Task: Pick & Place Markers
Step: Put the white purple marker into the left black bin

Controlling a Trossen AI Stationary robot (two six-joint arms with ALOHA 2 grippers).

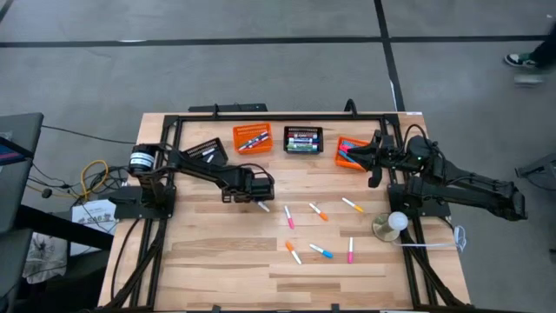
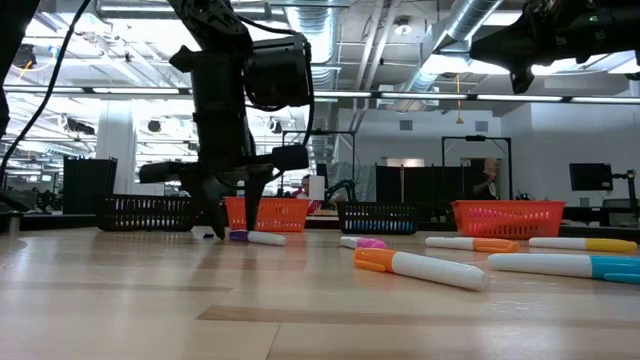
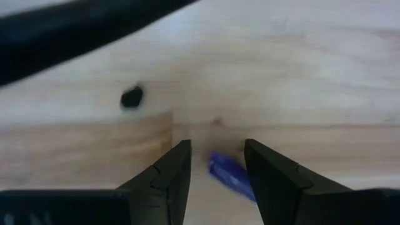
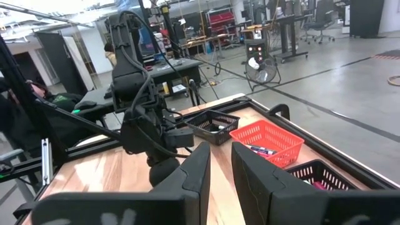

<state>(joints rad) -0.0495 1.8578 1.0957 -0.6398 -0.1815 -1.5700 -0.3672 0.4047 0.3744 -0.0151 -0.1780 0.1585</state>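
The left pincer (image 1: pixel 261 203) is down at the tabletop (image 1: pixel 217 261), its fingers (image 3: pixel 169 175) parted on either side of a purple-capped white marker (image 3: pixel 230 175) that lies flat between them. Other markers (image 1: pixel 320 251) lie scattered just beside it, towards the tabletop's middle. The right pincer (image 1: pixel 375 158) hangs nearly closed and empty above the right-hand orange basket (image 1: pixel 347 153).

I see my wooden table (image 1: pixel 217 261) carrying four mesh baskets (image 1: pixel 252 137) along the frame's upper edge, loose markers (image 1: pixel 321 251) scattered centre-right, a metal frame (image 1: pixel 261 117).
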